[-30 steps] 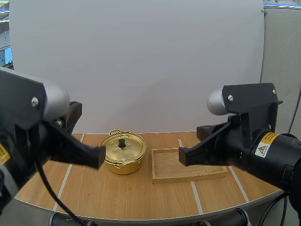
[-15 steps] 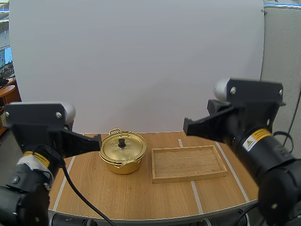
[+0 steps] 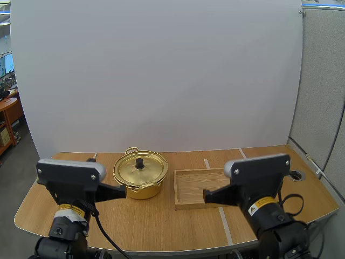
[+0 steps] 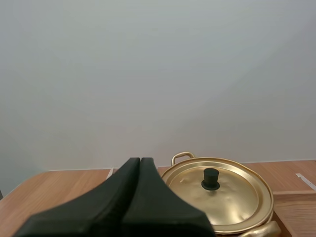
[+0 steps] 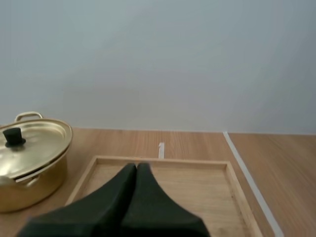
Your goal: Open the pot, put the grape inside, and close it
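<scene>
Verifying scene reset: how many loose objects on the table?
2. A gold pot with its lid on, left of centre; a wooden tray just to its right, nothing visible in it. The lid hides the pot's inside, so more may be in there.

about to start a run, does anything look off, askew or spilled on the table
Nothing stands out. The pot stands upright with its lid seated on it, the wooden tray lies flat beside it, and no spill or damage shows on the table.
</scene>
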